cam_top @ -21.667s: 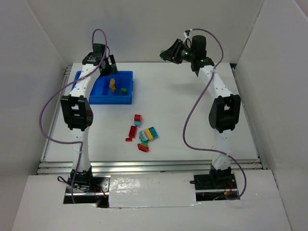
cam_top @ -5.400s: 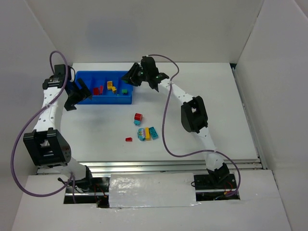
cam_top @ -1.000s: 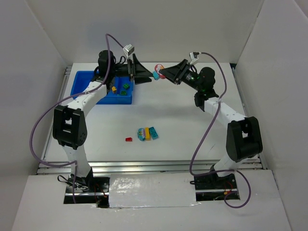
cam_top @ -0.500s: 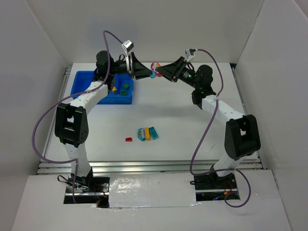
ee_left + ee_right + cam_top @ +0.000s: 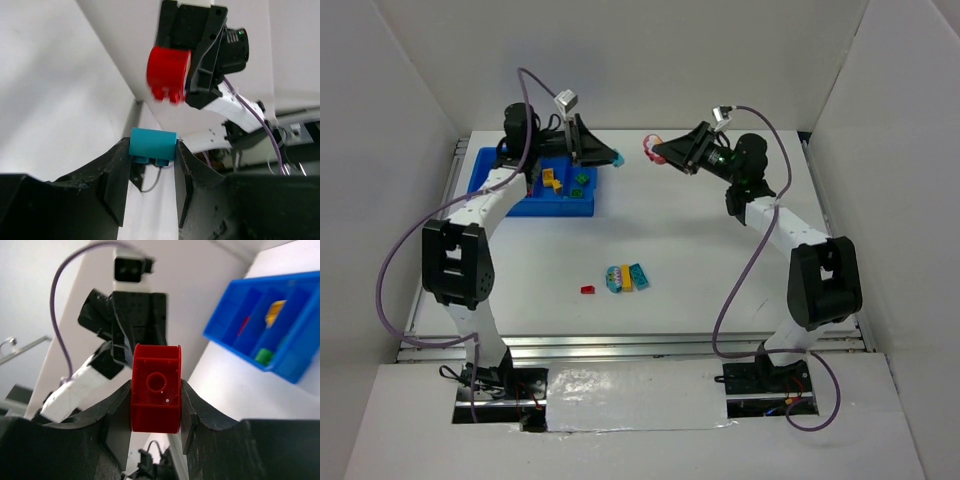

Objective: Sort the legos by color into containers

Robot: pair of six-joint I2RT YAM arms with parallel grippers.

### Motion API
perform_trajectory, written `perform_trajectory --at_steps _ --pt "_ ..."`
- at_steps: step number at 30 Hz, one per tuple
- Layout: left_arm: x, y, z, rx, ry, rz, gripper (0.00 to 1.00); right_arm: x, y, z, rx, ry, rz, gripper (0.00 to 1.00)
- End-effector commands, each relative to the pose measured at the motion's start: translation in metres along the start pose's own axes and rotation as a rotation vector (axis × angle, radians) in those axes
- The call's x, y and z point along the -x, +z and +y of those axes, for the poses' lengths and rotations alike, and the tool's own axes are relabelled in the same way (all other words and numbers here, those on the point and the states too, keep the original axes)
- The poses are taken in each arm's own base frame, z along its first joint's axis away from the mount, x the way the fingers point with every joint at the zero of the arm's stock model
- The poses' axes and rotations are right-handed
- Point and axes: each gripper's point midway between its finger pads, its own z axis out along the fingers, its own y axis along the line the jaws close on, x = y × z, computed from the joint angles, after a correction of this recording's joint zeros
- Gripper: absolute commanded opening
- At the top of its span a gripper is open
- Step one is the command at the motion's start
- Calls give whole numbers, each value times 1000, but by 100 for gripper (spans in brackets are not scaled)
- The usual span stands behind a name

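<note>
Top external: tray (image 5: 535,208): yellow, green legos (image 5: 551,178); left hand (image 5: 610,157) clamps cyan brick (image 5: 152,143), right hand (image 5: 656,150) red brick (image 5: 155,387).

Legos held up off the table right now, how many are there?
2. A cyan lego is pinched in the left gripper; a red lego is pinched in the right gripper, facing it in the air. Nothing else shows in either grip.
</note>
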Motion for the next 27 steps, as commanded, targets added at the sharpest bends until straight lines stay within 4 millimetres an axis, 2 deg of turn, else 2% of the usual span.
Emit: perform_trajectory --at_steps 1,5,6,7,8,9,10,11,12,13,14,15,18,22,24,27 --pt "25 -44 3 118 126 -97 0 25 -20 -1 -39 -74 -45 0" --pt "41 -76 17 225 146 -169 0 36 -27 -10 -99 -108 -58 0" --pt "41 -85 26 279 93 -185 0 38 -29 -14 -120 -111 -62 0" --pt "48 -103 44 380 117 -215 0 40 -29 -17 -140 -109 -64 0" --pt "81 -141 75 617 110 -357 0 40 -29 -20 -160 -110 -61 0" --pt "65 -171 108 825 -34 -358 0 40 -29 -28 -210 -114 -52 0" --pt "66 -202 132 1021 -58 -382 0 40 -29 -31 -228 -119 -49 0" --pt "82 -262 165 1344 -89 -485 0 40 -30 -32 -240 -123 -48 0" --pt "64 -287 179 1481 -180 -450 0 37 -32 -33 -256 -130 -42 0" --pt "63 -308 188 1574 -211 -460 0 37 -33 -33 -263 -137 -47 0" --pt "71 -331 203 1638 -239 -484 0 37 -34 -33 -267 -143 -47 0" --pt "72 -349 208 1710 -252 -504 0 35 -37 -31 -269 -155 -47 0" --pt "88 -371 218 1772 -231 -569 0 34 -41 -27 -274 -176 -48 0" --pt "105 -374 224 1757 -206 -605 0 31 -44 -24 -273 -188 -47 0" --pt "103 -376 230 1767 -210 -601 1 29 -46 -24 -275 -190 -44 0" --pt "91 -382 239 1806 -232 -573 14 26 -48 -25 -276 -193 -39 0"
